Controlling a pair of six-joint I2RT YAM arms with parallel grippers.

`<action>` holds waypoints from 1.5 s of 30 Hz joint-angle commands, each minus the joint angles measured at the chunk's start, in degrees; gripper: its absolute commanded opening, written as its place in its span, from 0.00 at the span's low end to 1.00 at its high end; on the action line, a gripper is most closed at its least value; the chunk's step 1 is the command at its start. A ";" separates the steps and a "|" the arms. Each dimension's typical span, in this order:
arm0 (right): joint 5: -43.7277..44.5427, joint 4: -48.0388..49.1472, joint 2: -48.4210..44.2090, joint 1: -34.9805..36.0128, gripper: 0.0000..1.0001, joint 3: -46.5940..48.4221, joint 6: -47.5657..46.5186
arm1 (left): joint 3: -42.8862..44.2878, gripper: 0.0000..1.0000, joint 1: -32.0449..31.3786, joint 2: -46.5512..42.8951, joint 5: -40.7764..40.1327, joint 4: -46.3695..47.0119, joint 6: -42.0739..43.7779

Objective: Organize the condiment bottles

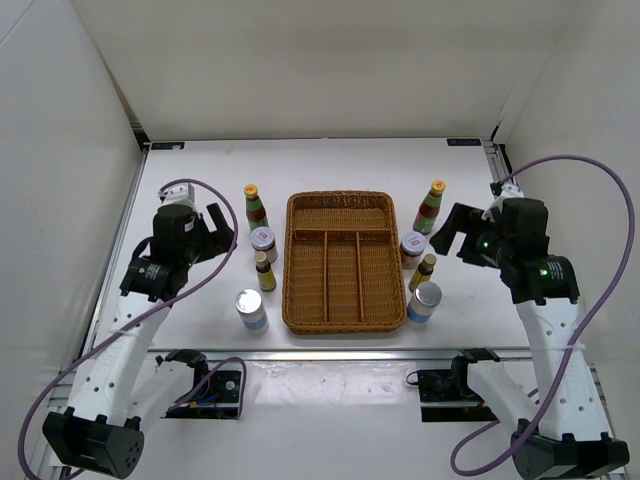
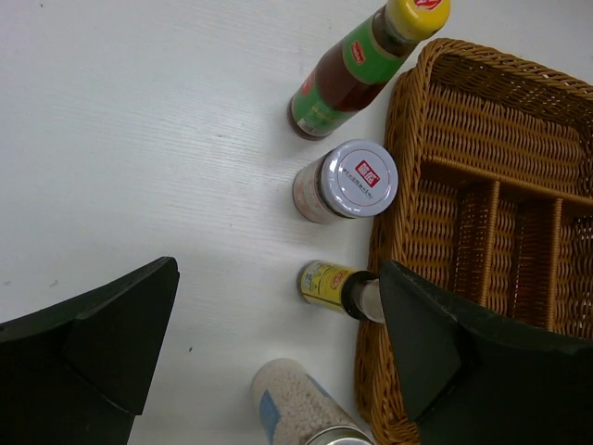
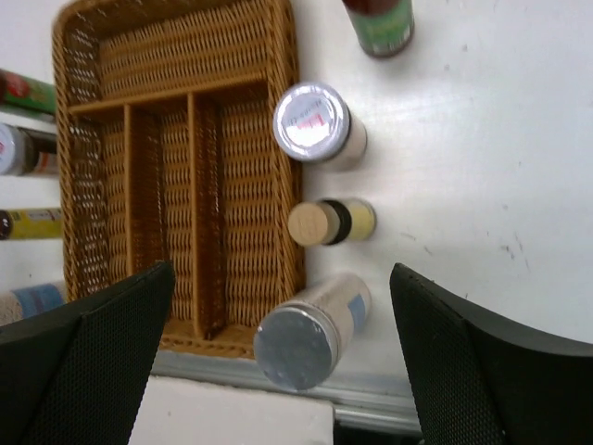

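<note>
Both arms hover over the table point(image 1: 200, 180) with nothing in hand: your left gripper point(image 1: 222, 228) and right gripper point(image 1: 457, 235) each show fingers spread wide and empty. The 8 condiment bottles point(image 1: 263, 240) stand upright outside the wicker tray point(image 1: 340, 197), 4 in a line just beside its left wall and 4 just beside its right; none sits in a compartment. The likeliest trouble is crowding. In the left wrist view the small brown bottle point(image 2: 326, 284) stands just beside the tray wall, with the white-lidded jar point(image 2: 347, 181) and the silver-topped cylinder point(image 2: 296, 403) near on either side, so a wide descent could clip a neighbour or snag the wicker. The tall yellow-capped bottle point(image 2: 347, 79) looks top-heavy; a high or off-centre pinch could tip it. On the right, the right-hand cylinder point(image 3: 310, 334) stands near the front rail point(image 3: 380, 400), where a nudge might send it off the edge. The tray's 3 long slots look narrow, so the jars may not fit.
</note>
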 commanded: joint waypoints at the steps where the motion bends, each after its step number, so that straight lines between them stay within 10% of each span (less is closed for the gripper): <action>1: -0.78 -4.95 -1.34 0.15 1.00 -1.54 -0.30 | 5.07 1.00 -0.69 1.08 -4.16 -3.38 3.07; 7: -9.93 -8.82 1.21 2.33 1.00 -4.18 0.77 | 3.59 1.00 -0.69 0.57 -5.48 -3.38 4.23; 31: 14.14 -14.88 8.94 21.59 0.87 -6.99 18.51 | 1.56 1.00 -0.69 2.05 -7.33 0.31 4.76; 37: 15.38 -14.88 10.09 21.59 0.72 -7.52 19.05 | 1.56 1.00 -0.69 1.01 -8.37 0.31 4.76; 45: 15.55 -17.69 9.13 22.12 0.22 -4.90 18.53 | 1.04 1.00 -0.69 1.00 -8.38 0.31 4.76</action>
